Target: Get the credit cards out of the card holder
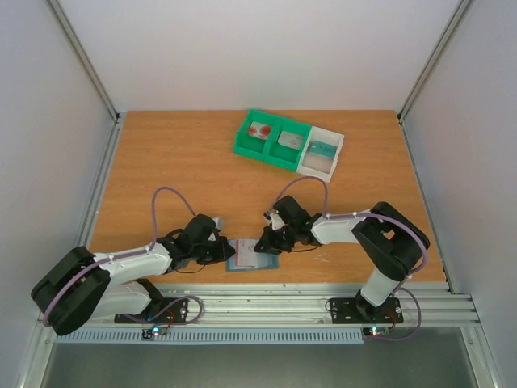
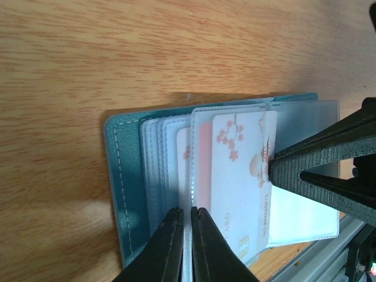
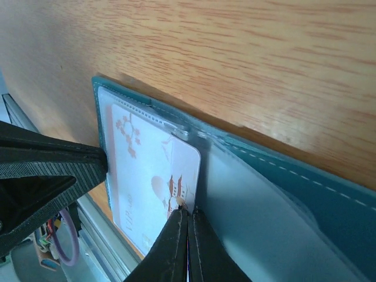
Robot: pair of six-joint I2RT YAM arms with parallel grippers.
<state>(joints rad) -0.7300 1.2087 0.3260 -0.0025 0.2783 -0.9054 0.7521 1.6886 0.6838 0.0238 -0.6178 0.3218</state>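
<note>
The blue-grey card holder point(image 1: 252, 259) lies open near the table's front edge, its clear sleeves fanned out point(image 2: 155, 170). A white credit card with red blossom marks point(image 2: 241, 176) sits in a sleeve, one edge sticking out point(image 3: 185, 170). My left gripper point(image 2: 187, 214) is shut on a clear sleeve of the holder point(image 3: 329, 205). My right gripper point(image 3: 188, 212) is shut on the card's free edge; one of its fingers point(image 2: 317, 167) shows in the left wrist view. Both grippers meet over the holder in the top view, the left gripper point(image 1: 229, 251) and the right gripper point(image 1: 263, 242).
A tray stands at the back: two green compartments point(image 1: 242, 145) with a white-and-red card point(image 1: 260, 130) and a grey card point(image 1: 289, 140), and a white compartment point(image 1: 317, 168) with a teal card point(image 1: 321, 149). The metal rail point(image 1: 266, 303) runs just in front of the holder.
</note>
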